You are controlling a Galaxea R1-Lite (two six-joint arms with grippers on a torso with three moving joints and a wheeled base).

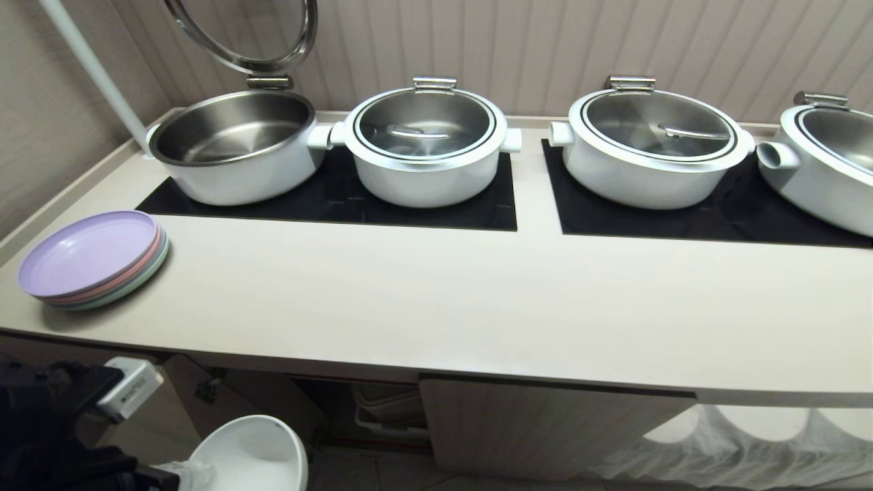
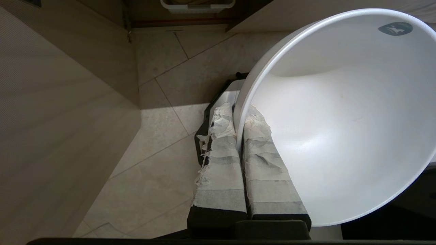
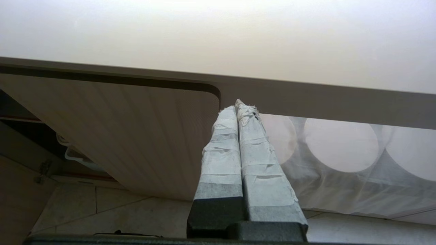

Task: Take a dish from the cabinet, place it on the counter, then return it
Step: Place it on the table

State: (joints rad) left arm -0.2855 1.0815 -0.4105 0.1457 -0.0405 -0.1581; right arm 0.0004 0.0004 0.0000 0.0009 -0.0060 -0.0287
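The dish (image 2: pixel 340 112) is a deep white bowl, held tilted over the tiled floor in front of the open cabinet (image 1: pixel 327 402). My left gripper (image 2: pixel 238 112) is shut on its rim, one taped finger inside the bowl and one outside. In the head view the dish (image 1: pixel 249 453) sits low at the bottom left, below the front edge of the counter (image 1: pixel 436 307), with my left gripper (image 1: pixel 184 470) beside it. My right gripper (image 3: pixel 236 107) hangs shut and empty before the closed fluted door (image 3: pixel 136 136).
A stack of coloured plates (image 1: pixel 92 259) lies at the counter's left end. Several white pots (image 1: pixel 426 146) stand on black panels at the back. A white basket (image 1: pixel 389 409) sits inside the cabinet. The open door (image 2: pixel 51 119) stands close beside the left gripper. White mesh cloth (image 1: pixel 750 436) hangs on the right.
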